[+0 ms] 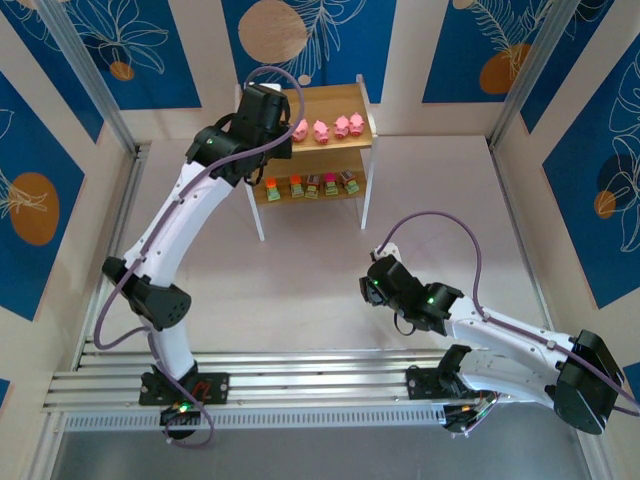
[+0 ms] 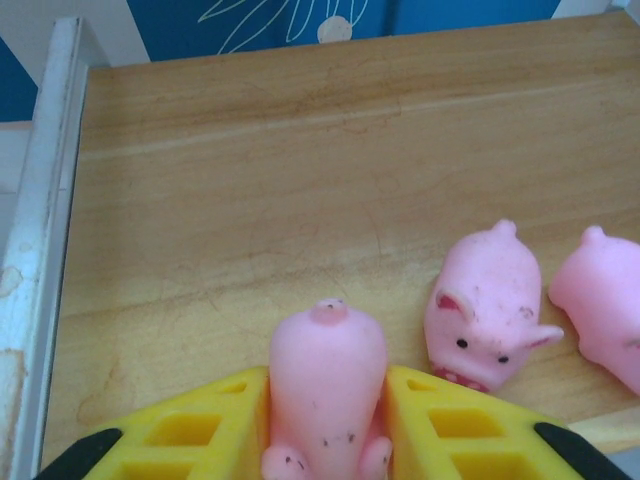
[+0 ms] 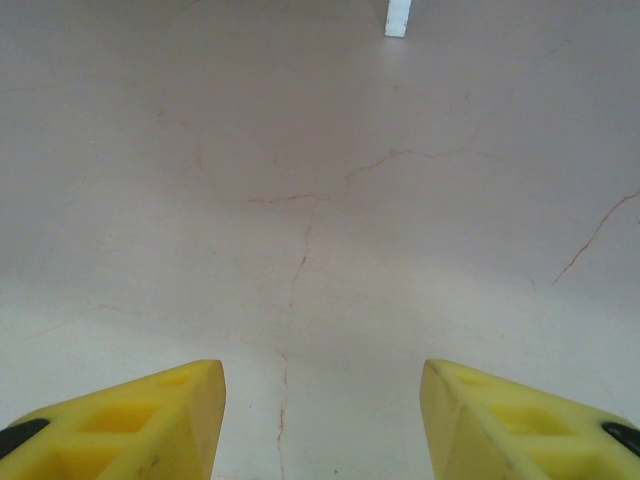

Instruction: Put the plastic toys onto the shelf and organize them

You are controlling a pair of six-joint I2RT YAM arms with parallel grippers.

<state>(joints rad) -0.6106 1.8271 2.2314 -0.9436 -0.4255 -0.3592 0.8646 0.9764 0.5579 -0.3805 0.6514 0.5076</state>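
Note:
The shelf stands at the back of the table. Over the left end of its top board, my left gripper is shut on a pink pig, tail end pointing away, squeezed between the yellow fingers. Just right of it stand another pig and the edge of a third. From above, several pigs line the top board and several green-based pieces line the lower board. My right gripper is open over bare table, holding nothing.
A white rail edges the top board on its left. One white shelf leg stands far ahead of the right gripper. The left arm reaches across the table's left half; blue patterned walls enclose the workspace.

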